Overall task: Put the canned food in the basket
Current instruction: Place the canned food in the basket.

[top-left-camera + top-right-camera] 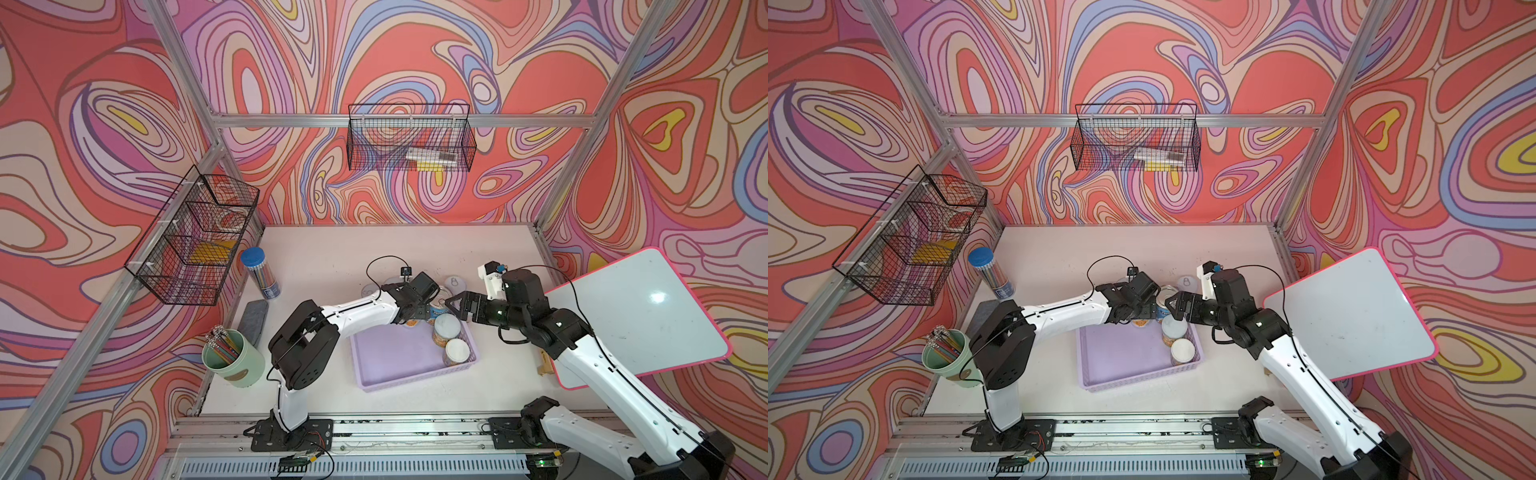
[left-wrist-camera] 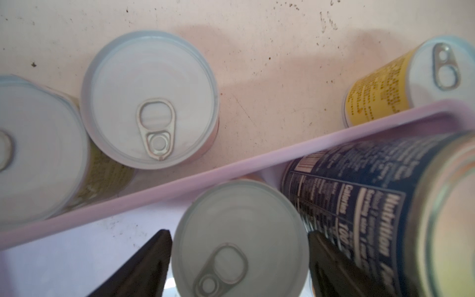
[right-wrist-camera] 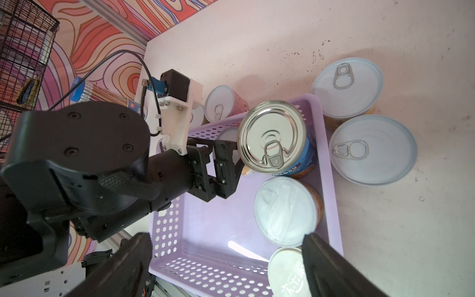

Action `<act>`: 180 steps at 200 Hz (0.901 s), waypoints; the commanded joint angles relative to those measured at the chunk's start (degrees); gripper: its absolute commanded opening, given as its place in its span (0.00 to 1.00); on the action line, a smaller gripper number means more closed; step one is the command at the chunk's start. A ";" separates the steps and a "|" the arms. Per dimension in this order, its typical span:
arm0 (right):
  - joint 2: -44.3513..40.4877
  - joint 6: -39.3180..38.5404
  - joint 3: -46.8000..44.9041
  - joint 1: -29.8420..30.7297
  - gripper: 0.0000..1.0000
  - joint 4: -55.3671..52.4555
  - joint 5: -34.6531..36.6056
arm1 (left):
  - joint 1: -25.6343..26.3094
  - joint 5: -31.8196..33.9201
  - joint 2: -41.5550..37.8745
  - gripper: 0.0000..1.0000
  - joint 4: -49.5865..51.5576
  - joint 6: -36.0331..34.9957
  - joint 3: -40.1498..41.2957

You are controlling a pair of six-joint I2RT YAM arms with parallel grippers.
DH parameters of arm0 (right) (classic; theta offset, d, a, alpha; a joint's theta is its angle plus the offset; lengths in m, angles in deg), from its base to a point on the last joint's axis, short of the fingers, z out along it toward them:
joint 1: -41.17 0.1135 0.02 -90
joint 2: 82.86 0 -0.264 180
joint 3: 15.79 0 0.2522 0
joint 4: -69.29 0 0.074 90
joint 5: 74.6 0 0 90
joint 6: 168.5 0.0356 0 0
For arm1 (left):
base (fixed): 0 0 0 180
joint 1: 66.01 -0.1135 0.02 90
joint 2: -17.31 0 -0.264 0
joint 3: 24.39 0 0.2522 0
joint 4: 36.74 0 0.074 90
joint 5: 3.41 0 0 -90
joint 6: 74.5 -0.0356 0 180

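Lilac plastic basket point(image 1: 386, 361) sits mid-table on the pale tabletop point(image 1: 332, 249), with four tins inside. The big blue-label can point(image 3: 272, 136) stands upright in the far right corner. Along the right wall, nearer to me, stands a middle can point(image 1: 447, 328), then a near can point(image 1: 457, 351), both small and white-lidded. The fourth, a small pull-tab can point(image 2: 231, 213), stands on the basket floor by the far wall, just left of the blue-label can. The left gripper point(image 2: 239, 235) straddles it, fingers close against both sides. Whether they press it or stand just clear I cannot tell. The right gripper point(image 3: 226, 239) hangs at the basket's far right corner beside the blue-label can, jaws spread wide and empty. Out on the table, a pink-sided can point(image 2: 150, 100) and an olive-label can point(image 2: 38, 149) stand side by side just beyond the far rim. A yellow-label can point(image 2: 411, 82) stands off the far right corner. One more white-lidded can point(image 3: 372, 149) sits just beside the right wall. All are upright.
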 commanded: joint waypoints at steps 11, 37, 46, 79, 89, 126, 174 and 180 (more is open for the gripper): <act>0.31 0.14 -0.57 -0.18 0.92 0.36 -0.02 | -0.13 0.79 0.03 0.91 -3.16 0.38 -0.53; 0.40 -0.25 -0.31 -0.22 0.92 -0.08 0.41 | -0.12 0.73 -0.26 0.91 -3.22 0.54 -0.30; 0.40 -0.49 -0.17 -0.15 0.92 -0.30 0.65 | -0.15 0.73 -0.55 0.90 -3.27 0.61 -0.01; 0.75 -1.39 0.31 -0.23 0.91 -1.11 1.46 | -0.15 1.07 -2.52 0.86 -3.21 0.54 1.34; 0.97 -1.74 0.44 -0.22 0.91 -1.39 1.85 | -0.10 0.93 -3.22 0.87 -3.17 0.54 1.80; 1.67 -2.71 1.27 -0.15 0.91 -2.13 3.11 | -0.16 0.02 -6.30 0.87 -2.80 0.24 3.50; 3.26 -4.05 2.66 -0.23 0.90 -1.39 4.09 | -0.10 1.43 -13.18 0.89 -0.96 -1.74 6.43; 3.94 -4.16 3.21 -0.22 0.90 -1.33 3.90 | -0.10 2.19 -14.48 0.90 -0.40 -2.23 6.88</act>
